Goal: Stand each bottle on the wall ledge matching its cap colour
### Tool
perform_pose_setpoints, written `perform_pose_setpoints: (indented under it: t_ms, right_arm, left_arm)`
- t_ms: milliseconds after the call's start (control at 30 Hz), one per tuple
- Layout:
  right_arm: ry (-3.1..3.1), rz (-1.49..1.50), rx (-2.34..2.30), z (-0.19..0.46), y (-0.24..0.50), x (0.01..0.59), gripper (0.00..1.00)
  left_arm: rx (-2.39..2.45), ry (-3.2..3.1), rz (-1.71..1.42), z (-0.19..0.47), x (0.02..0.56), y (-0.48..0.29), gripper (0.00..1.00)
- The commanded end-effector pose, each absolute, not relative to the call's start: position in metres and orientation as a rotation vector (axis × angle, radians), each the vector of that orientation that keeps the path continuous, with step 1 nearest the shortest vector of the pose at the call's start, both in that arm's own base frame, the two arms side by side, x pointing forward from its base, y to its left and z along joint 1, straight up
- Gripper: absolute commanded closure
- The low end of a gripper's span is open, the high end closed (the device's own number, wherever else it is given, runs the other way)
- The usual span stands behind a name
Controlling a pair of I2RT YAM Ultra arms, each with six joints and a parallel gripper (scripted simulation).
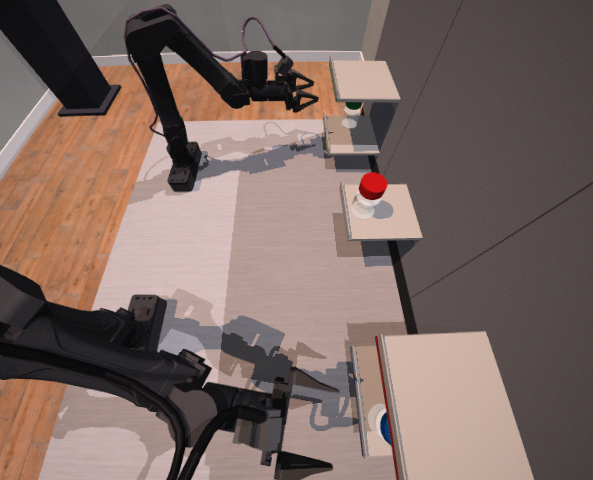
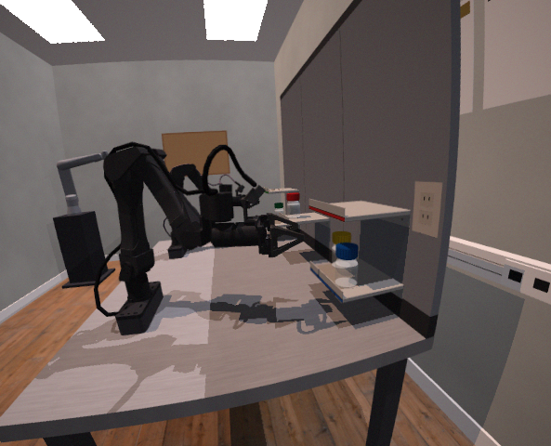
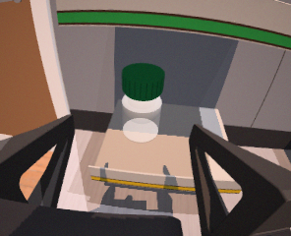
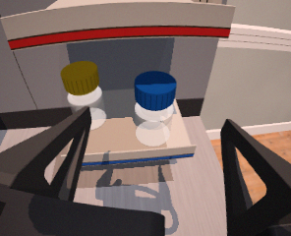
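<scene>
The green-capped bottle stands on the yellow-strip ledge, below the green-strip ledge. The red-capped bottle stands on the middle ledge, whose strip is unreadable. The blue-capped bottle and yellow-capped bottle stand on the blue-strip ledge, under the red-strip ledge. My left gripper is open, short of the green-capped bottle. My right gripper is open, short of the blue-capped bottle, nothing held.
The ledges jut from the dark wall panel over the table. The green-strip and red-strip ledges form roofs over the lower ones. The tops of both upper ledges are bare.
</scene>
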State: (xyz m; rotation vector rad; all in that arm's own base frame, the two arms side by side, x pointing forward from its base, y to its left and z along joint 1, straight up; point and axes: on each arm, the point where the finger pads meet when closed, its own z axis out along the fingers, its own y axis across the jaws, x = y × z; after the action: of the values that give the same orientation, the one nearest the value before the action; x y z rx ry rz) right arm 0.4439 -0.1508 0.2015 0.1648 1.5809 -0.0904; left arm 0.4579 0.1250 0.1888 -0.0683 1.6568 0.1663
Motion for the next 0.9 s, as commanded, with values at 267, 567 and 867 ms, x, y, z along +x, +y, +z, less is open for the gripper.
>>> perform_pose_setpoints:
  t_ms: [267, 567, 867]
  right_arm:
    - [1.576, -0.101, 0.221, 0.332, -0.154, 0.434, 0.00]
    - [1.513, -0.116, 0.217, 0.409, -0.152, 0.426, 0.00]
    - [1.467, -0.127, 0.201, 0.433, -0.151, 0.423, 0.00]
  left_arm:
    - [-0.106, 1.625, 0.116, 0.150, 0.520, 0.127, 0.19]
    - [-0.113, 1.655, 0.098, 0.124, 0.540, 0.127, 0.19]
    - [-0.109, 1.647, 0.101, 0.128, 0.541, 0.127, 0.19]
